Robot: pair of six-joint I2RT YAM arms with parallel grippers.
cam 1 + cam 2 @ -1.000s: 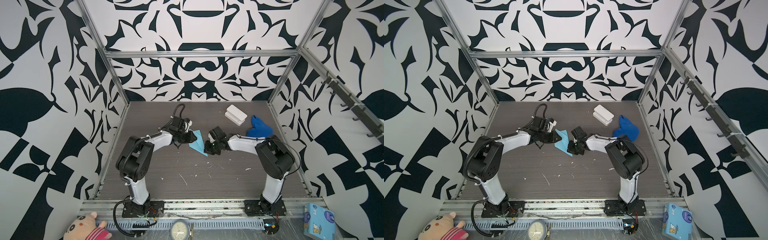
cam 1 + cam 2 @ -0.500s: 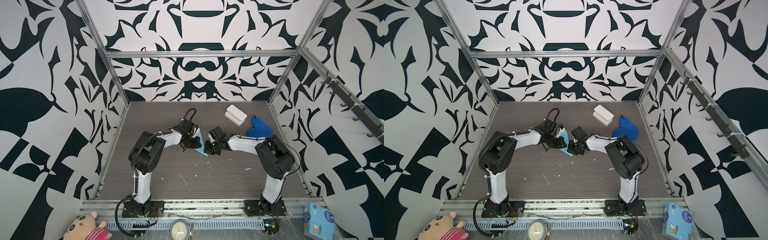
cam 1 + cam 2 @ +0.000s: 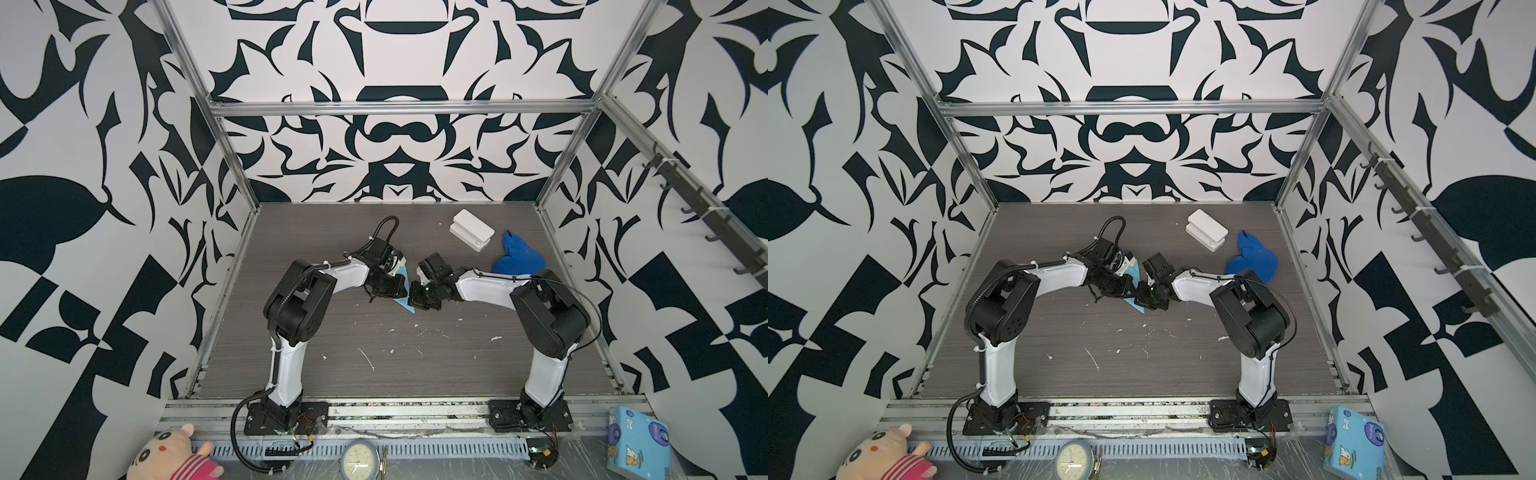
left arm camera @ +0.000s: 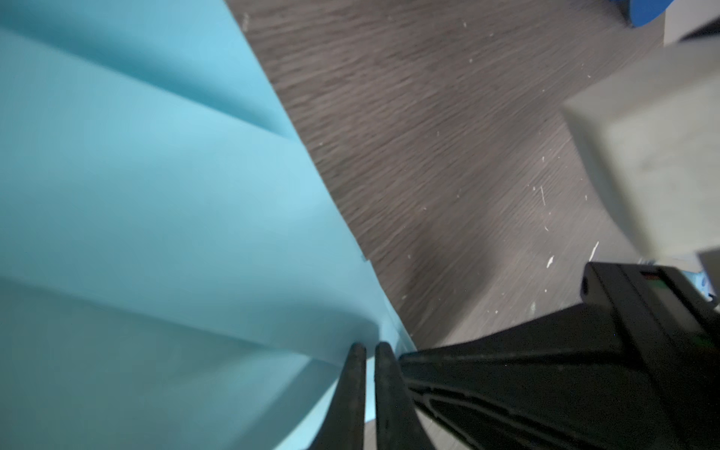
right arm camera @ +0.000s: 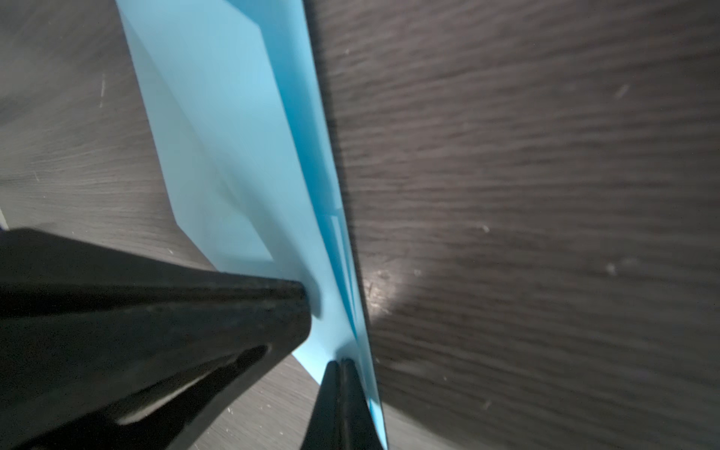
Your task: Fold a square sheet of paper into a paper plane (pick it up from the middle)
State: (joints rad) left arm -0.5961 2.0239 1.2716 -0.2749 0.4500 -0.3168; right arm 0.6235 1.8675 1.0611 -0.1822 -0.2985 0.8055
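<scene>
The square sheet of paper, light blue and folded into a narrow pointed shape, lies between and under my two grippers in mid-table; in both top views only slivers of it show. My left gripper is closed down to a thin slit on a fold of the paper, its tips at the crease. My right gripper is shut on the paper's edge, fingers pressed together. The two grippers almost touch. No finished paper plane shows.
A white box and a royal-blue cloth lump lie at the back right of the dark wood-grain table. White specks dot its front half. Outside the front rail are a printed box, a plush toy and a clock.
My left arm has swung right and in toward the right gripper, covering most of the paper, and its jaws have narrowed onto a fold. The right arm has stayed put.
</scene>
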